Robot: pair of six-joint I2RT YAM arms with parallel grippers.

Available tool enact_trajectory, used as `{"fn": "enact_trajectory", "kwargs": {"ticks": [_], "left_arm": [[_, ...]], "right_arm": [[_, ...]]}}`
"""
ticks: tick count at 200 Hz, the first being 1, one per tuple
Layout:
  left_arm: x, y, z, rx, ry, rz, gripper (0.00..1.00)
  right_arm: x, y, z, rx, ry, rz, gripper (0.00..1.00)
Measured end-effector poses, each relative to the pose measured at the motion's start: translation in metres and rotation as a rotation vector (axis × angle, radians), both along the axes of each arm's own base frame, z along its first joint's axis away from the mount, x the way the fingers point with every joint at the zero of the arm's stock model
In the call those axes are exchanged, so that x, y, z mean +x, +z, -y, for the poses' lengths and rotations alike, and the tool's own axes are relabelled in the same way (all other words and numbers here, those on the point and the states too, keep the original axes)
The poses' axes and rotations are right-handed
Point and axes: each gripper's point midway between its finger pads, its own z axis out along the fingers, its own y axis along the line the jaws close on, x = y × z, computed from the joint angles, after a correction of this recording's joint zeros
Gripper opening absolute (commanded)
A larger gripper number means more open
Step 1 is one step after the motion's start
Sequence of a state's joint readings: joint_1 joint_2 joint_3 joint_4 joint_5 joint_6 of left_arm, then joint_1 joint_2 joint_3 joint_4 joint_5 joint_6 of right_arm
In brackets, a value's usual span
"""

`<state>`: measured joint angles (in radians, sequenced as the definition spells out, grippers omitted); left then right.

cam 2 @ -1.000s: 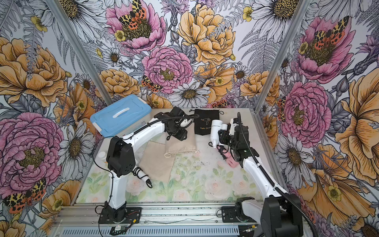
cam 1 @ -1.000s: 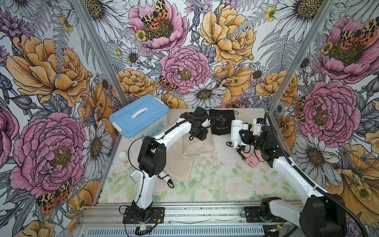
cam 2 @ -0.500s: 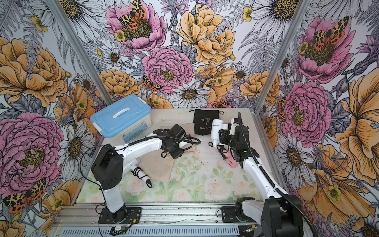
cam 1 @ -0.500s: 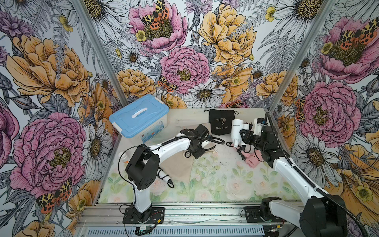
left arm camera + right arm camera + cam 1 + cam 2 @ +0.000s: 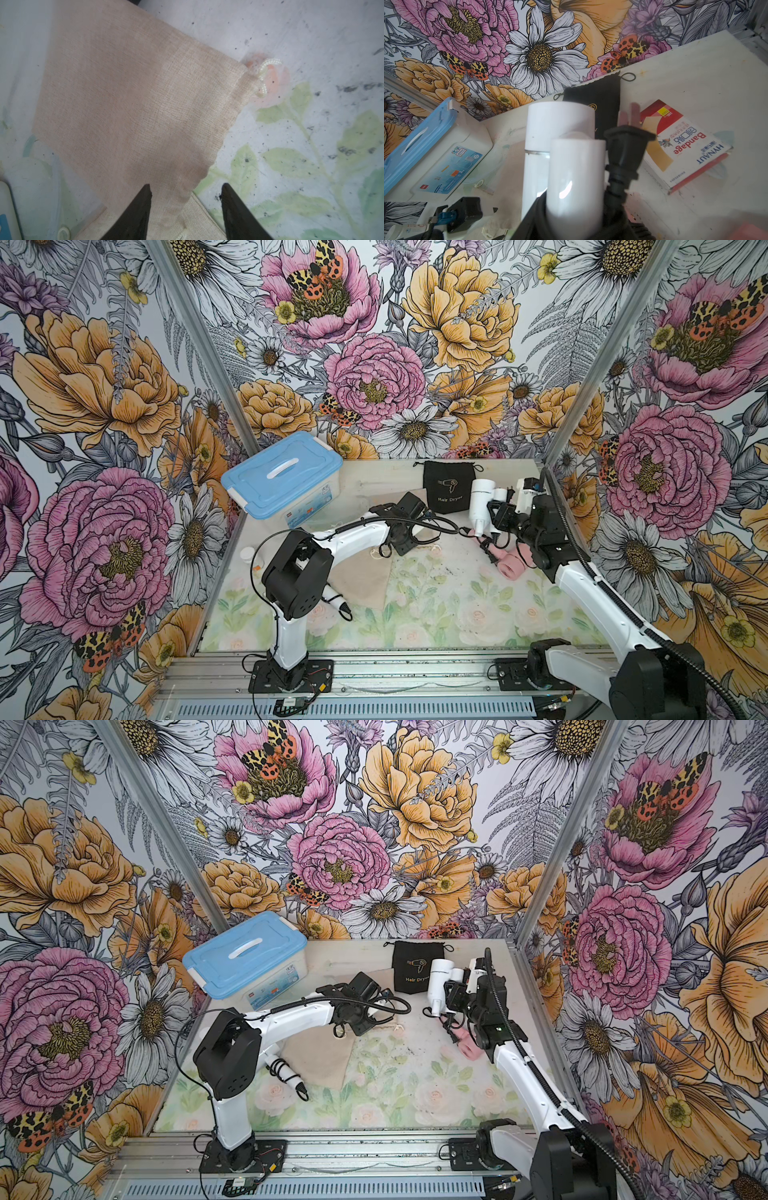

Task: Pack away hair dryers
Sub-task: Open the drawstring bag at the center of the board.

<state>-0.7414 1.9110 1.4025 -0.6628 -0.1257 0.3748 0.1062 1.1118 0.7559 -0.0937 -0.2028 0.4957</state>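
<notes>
Since a second earlier, my left arm had drawn back from the far end of the table [image 5: 436, 614], near the black pouch [image 5: 449, 485]. The left gripper [image 5: 186, 187] hung over a beige pouch [image 5: 135, 104] near the table's middle. Its two black fingers stood apart, released, with a corner of the beige cloth between them and nothing pinched.

My right arm had not moved. The right gripper [image 5: 494, 514] was clenched on a white hair dryer [image 5: 481, 497], holding it at the far right just beside the black pouch, its black plug against the handle. I could not tell whether the dryer touched the table.

A pink hair dryer [image 5: 513, 566] lay on the table under the right arm. A second white hair dryer [image 5: 284, 1071], cord wound round its handle, lay near the left arm's base. A blue-lidded box [image 5: 282, 485] sat closed at the far left. In the right wrist view, I saw a bandage box [image 5: 681, 145] lying beyond the held dryer.
</notes>
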Motion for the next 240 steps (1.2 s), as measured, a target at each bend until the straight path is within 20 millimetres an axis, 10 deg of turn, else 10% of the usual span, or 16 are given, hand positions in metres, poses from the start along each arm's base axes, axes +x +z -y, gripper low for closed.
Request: {"fn": "enact_trajectory", "kwargs": {"ticks": [130,240], "left_arm": [[0.004,-0.042,-0.001,0.029,0.005,-0.053,0.49],[0.018,-0.033,-0.013,0.013,0.051,-0.029,0.34]], "right_arm": [[0.004,0.0,-0.001,0.011,-0.004,0.008,0.22],[0.005,0.001,-0.001,0.012,-0.004,0.011,0.22]]}}
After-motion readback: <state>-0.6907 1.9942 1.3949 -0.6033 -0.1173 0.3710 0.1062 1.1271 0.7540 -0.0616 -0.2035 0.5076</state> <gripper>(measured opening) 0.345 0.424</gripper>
